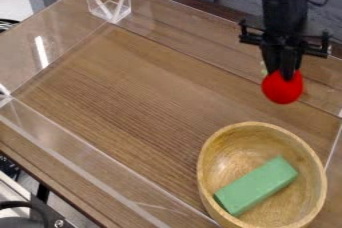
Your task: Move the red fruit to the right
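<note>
The red fruit point(282, 87) is a small round bright red toy, held at the right side of the wooden table just above its surface. My gripper point(283, 73) comes down on it from above, its black fingers shut on the fruit's top. The arm rises out of the frame at the top right. The fruit hangs a little beyond the far rim of the wooden bowl.
A wooden bowl point(222, 154) stands at the front right with a green rectangular block point(257, 187) lying in it. Clear acrylic walls point(107, 7) ring the wooden table point(134, 92). A grey plank wall runs along the back right.
</note>
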Motion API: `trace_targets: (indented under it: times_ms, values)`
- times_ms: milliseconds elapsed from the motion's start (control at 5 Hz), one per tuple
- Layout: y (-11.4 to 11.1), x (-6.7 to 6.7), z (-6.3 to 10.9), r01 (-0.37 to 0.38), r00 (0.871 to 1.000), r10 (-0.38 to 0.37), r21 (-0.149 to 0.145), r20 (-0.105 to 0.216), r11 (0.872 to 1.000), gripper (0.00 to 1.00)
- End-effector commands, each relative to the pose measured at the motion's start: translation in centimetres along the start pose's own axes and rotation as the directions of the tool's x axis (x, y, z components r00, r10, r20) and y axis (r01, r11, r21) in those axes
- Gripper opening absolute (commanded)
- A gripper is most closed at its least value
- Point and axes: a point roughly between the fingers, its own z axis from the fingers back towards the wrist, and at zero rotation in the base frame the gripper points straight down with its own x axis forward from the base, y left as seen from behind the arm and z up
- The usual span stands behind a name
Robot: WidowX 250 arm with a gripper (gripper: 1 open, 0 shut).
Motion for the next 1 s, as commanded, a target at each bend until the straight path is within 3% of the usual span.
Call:
trace_targets:
  times_ms: [0, 400, 600, 800]
  values:
    - [-0.2, 0.9, -0.4, 0.017, 0.999, -0.017, -0.002, 0.042, 1.000, 0.00]
    - [-0.1, 0.7, -3.7, 0.041, 0.999, -0.041, 0.003, 0.021, 0.999, 0.00]
    - [-0.3, 0.7, -4.6, 0.047, 0.999, -0.048, 0.005, 0.010, 0.999, 1.00]
    - [1.3, 1.2, -4.4, 0.044, 0.999, -0.044, 0.006, 0.000, 0.999, 1.00]
